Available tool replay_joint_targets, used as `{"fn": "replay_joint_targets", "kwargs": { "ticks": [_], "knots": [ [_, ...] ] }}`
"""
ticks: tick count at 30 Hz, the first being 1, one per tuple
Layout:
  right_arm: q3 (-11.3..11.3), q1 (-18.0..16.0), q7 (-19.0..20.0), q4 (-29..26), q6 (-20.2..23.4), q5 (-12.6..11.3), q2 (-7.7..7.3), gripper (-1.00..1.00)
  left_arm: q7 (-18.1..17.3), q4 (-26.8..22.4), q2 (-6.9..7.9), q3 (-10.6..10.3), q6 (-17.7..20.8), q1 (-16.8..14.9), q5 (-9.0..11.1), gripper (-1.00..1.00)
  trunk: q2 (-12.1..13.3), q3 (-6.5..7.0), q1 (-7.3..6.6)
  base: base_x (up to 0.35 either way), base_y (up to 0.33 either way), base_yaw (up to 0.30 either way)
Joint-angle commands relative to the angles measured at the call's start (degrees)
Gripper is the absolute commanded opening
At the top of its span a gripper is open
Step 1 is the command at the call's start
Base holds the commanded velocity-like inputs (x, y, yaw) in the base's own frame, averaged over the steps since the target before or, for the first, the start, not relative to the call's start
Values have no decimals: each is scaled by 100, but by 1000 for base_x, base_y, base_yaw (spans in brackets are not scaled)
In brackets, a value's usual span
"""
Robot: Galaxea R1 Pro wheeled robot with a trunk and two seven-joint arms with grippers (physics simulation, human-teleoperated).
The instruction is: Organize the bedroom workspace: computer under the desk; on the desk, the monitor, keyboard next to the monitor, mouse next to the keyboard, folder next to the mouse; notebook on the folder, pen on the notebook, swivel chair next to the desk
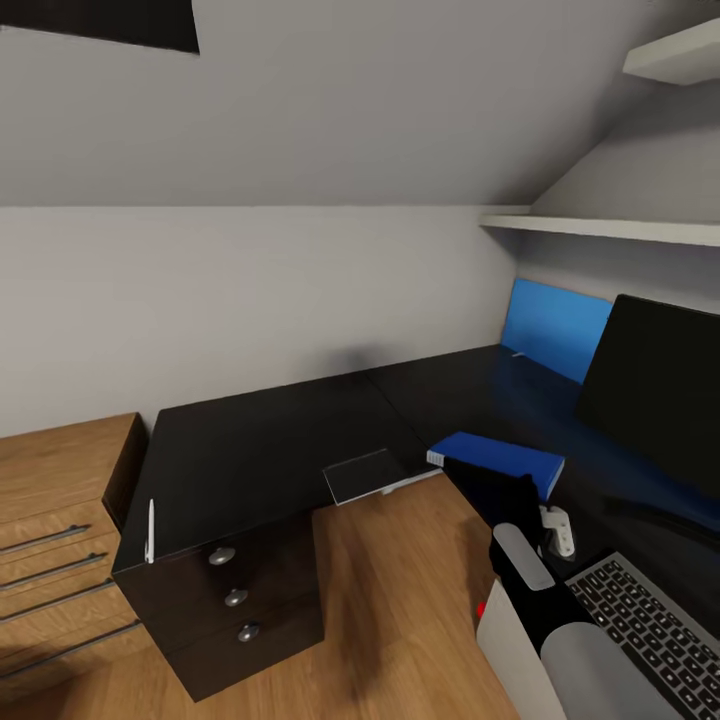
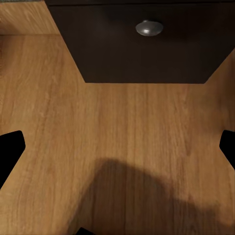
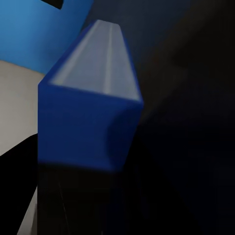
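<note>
A thin pale pen (image 1: 150,530) lies at the left front edge of the bench (image 1: 260,450), just above the three-drawer unit (image 1: 235,600) with its silver knobs. The left end effector looks down on wooden floor (image 2: 117,147) and one drawer knob (image 2: 149,28); its fingertips sit wide apart at the picture's sides, holding nothing. A small dark grey notebook (image 1: 365,475) overhangs the bench's inner corner. Right of it the blue folder (image 1: 500,458) has its near edge raised off the bench, the right end effector (image 1: 505,490) over its near end; whether it grips the folder I cannot tell. The monitor (image 1: 660,390) stands at the right edge, the keyboard (image 1: 650,625) in front.
</note>
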Motion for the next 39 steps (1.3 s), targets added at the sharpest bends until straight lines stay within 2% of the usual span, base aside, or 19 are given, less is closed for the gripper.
{"fn": "replay_joint_targets", "kwargs": {
  "ticks": [1,11,12,37,39],
  "knots": [
    [17,-2,-31,122,-69,-204,-5,-100,32,0,6,-37,-39,-5,61,100,39,12,-23,0,0,0],
    [25,-2,-14,114,-73,-195,-4,-100,20,0,1,-49,-48,-5,54,100,79,30,-45,0,0,0],
    [25,-2,-14,114,-75,-195,-4,100,17,0,1,-49,-46,-5,54,100,79,30,-45,0,0,0],
    [34,-2,4,113,-78,-195,-4,100,19,-5,8,-47,-47,-5,54,100,79,30,-45,-58,0,0],
    [38,-2,4,113,-78,-195,-4,100,16,-6,5,-48,-48,-5,54,100,159,66,-88,0,0,0]
  ]
}}
